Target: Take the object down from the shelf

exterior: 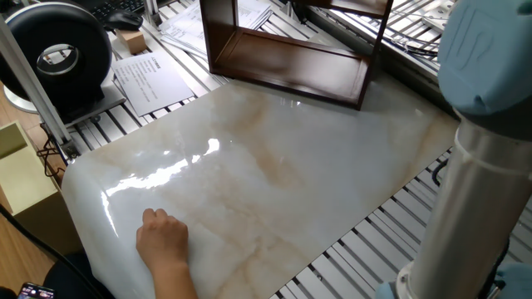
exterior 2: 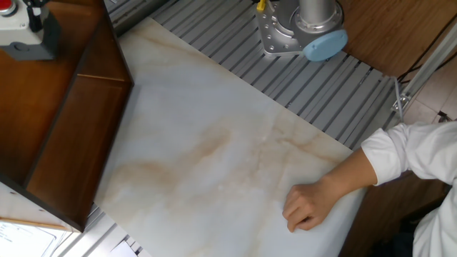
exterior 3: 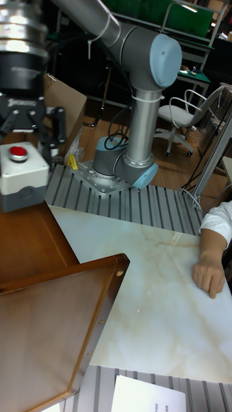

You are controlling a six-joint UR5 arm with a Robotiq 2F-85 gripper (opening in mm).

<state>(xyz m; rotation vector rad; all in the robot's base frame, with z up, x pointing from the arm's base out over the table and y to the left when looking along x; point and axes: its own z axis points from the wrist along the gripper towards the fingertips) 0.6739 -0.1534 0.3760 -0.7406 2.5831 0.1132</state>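
Note:
The object (exterior 3: 22,183) is a small boxy block, white on top and grey below, with a red button. It is held in my gripper above the dark reddish-brown shelf (exterior 3: 38,251). My gripper (exterior 3: 32,136) is lifting it, one black finger on each side. The other fixed view shows the object (exterior 2: 30,36) at the upper left above the shelf (exterior 2: 71,128), in the gripper (exterior 2: 34,10). One fixed view shows only the lower part of the shelf (exterior: 287,71); the object is out of frame there.
A person's hand (exterior 2: 307,207) rests on the marble-patterned tabletop (exterior 2: 214,143) near its front edge. The robot base (exterior 2: 296,32) stands on slatted metal behind. A pale yellow box (exterior: 21,174), a black round device (exterior: 58,50) and papers (exterior: 150,79) lie to one side.

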